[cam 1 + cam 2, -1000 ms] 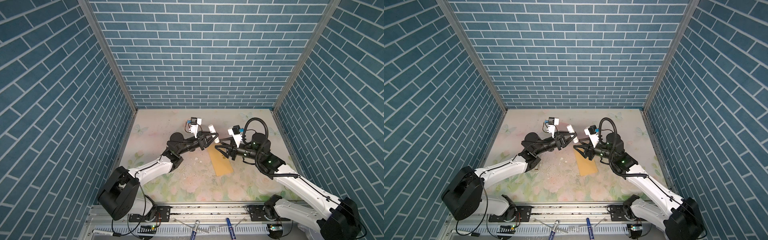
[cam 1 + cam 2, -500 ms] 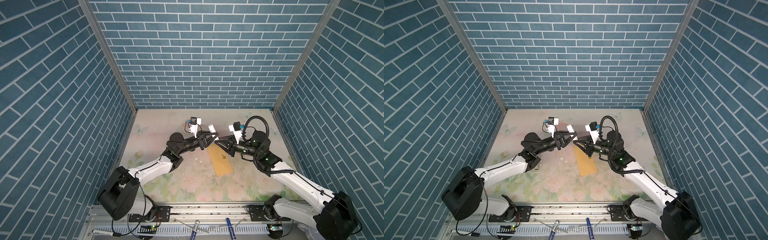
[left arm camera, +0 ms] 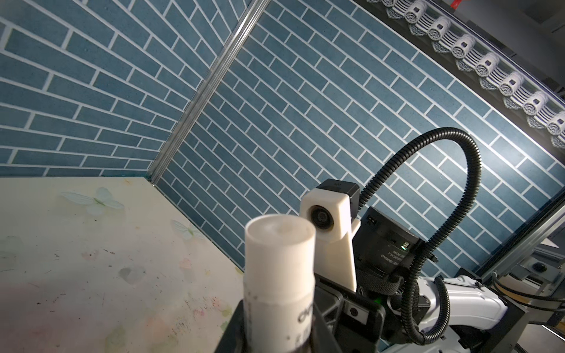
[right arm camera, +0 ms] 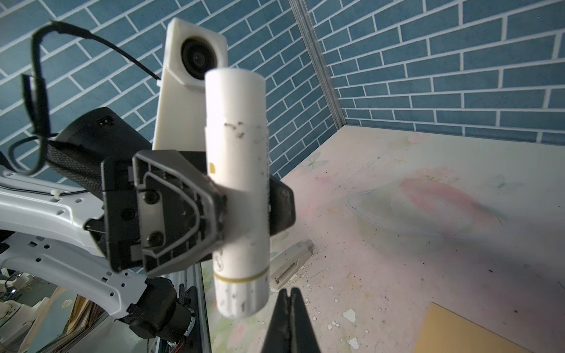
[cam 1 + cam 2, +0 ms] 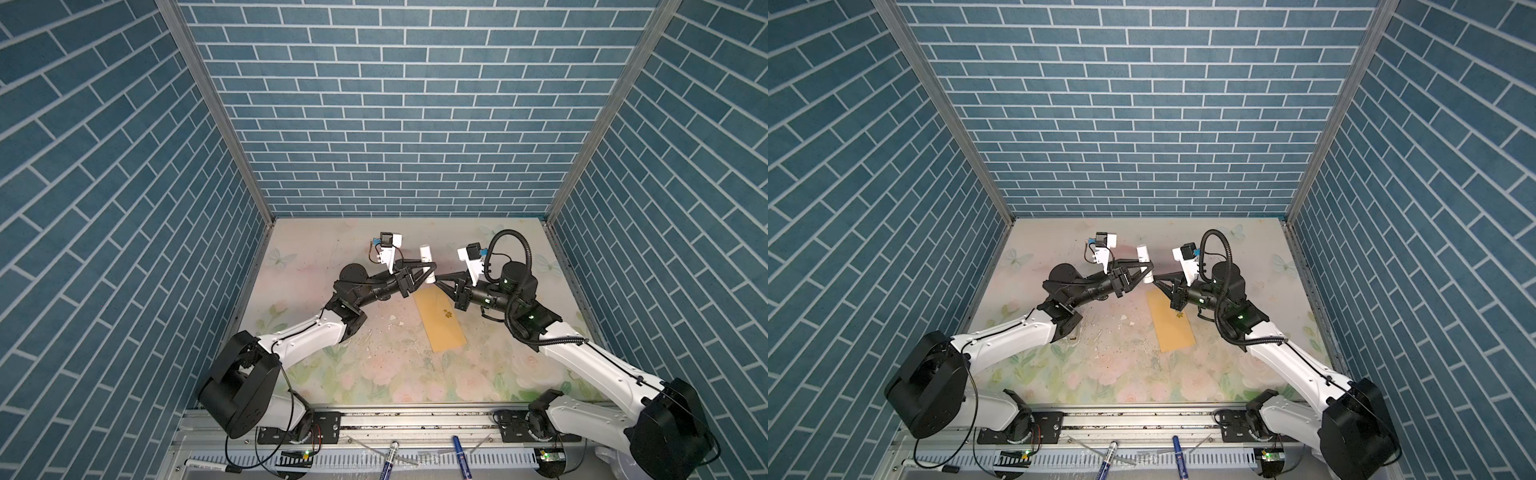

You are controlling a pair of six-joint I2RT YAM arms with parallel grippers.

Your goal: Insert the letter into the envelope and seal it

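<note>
1. Right wrist view: left fingers [image 4: 214, 214] clamp white glue stick [image 4: 237, 183] mid-body; gold band near one end.
2. Closed and empty: right fingers [image 4: 289, 305], tips just beside that banded end.
3. Tan envelope [image 5: 440, 328] lies flat on table [image 5: 374, 374], gold emblem [image 5: 448, 325] up, near both arms.
4. Left wrist view: dark print on stick, cut off, unreadable.

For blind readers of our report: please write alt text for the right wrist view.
The left gripper holds a white glue stick by its middle. The shut right gripper sits close to its gold-ringed end; a corner of the tan envelope lies on the floral table.
</note>
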